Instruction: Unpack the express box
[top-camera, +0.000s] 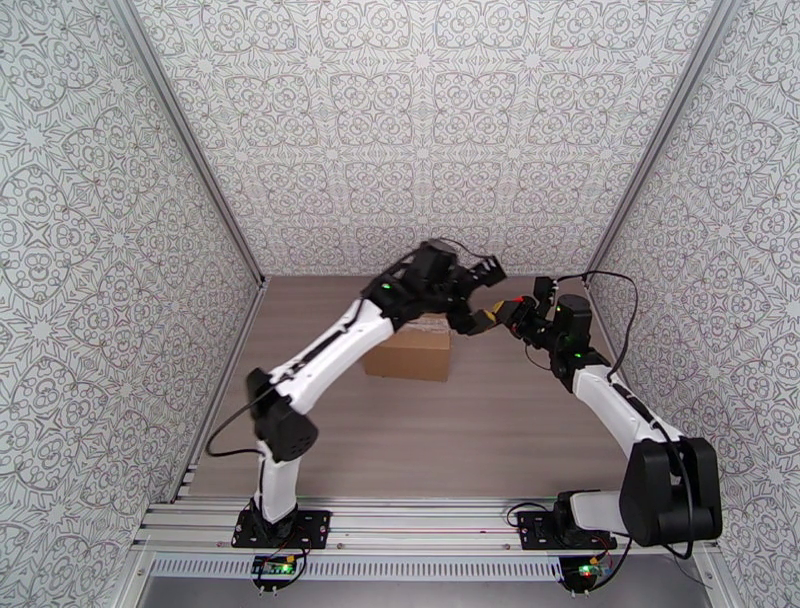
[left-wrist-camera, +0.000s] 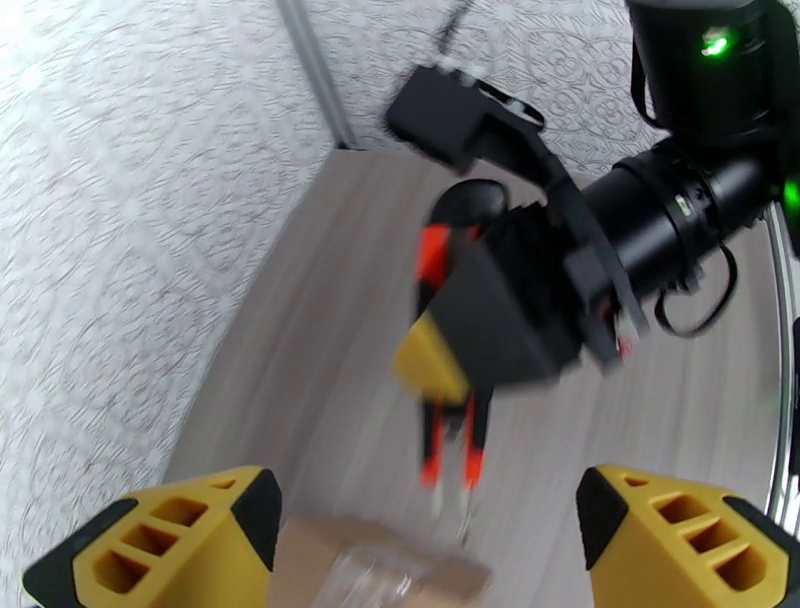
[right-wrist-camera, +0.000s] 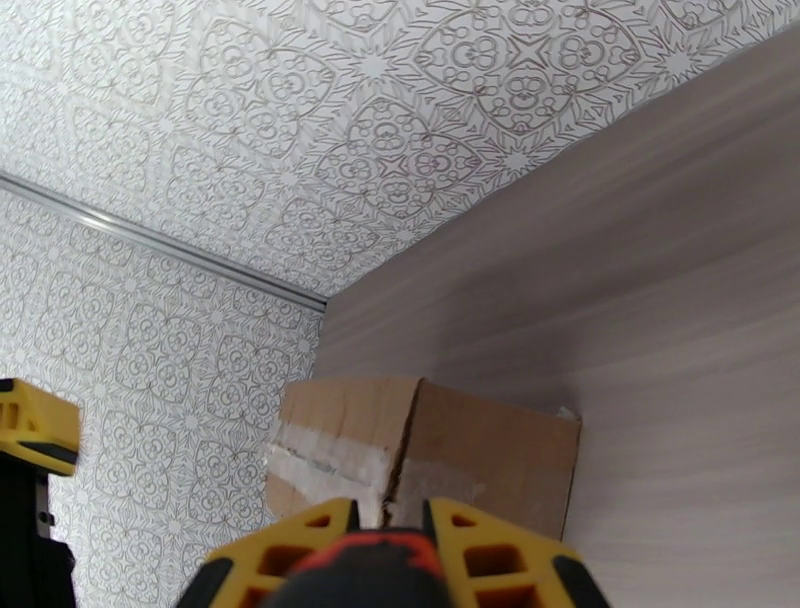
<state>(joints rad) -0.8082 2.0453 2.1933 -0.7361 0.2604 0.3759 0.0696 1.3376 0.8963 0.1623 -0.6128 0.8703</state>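
Express box (top-camera: 408, 352) sits on the wooden table (top-camera: 480, 440), mid-depth and a bit left of centre, partly under the left arm's wrist. Its long axis runs left-right, roughly parallel to the far patterned wall (top-camera: 420, 120). One long side faces the arm bases. The top is mostly hidden by the arm in the top view, so the seam direction cannot be told there.

In the right wrist view the express box (right-wrist-camera: 470, 455) is low in frame, with one vertical edge turned toward the camera. Whitish crumpled tape (right-wrist-camera: 320, 462) crosses the left face and wraps over that edge. In the left wrist view only a blurred taped corner of the box (left-wrist-camera: 385, 565) shows at the bottom.

Left gripper (top-camera: 480, 295) hangs above the right end of the box. Its jaws are spread wide with nothing between them; the yellow fingers (left-wrist-camera: 170, 540) stand far apart, left gripper (left-wrist-camera: 425, 515).

Right gripper (top-camera: 506, 316) is just right of the left one, off the box's right end and above the table. Its jaws are nearly closed, clamped on a red-and-black utility knife (left-wrist-camera: 434, 252), which points down toward the box. In its own wrist view the right gripper (right-wrist-camera: 375, 550) has the knife's dark red body (right-wrist-camera: 370, 578) pinched between the yellow pads (right-wrist-camera: 480, 555).
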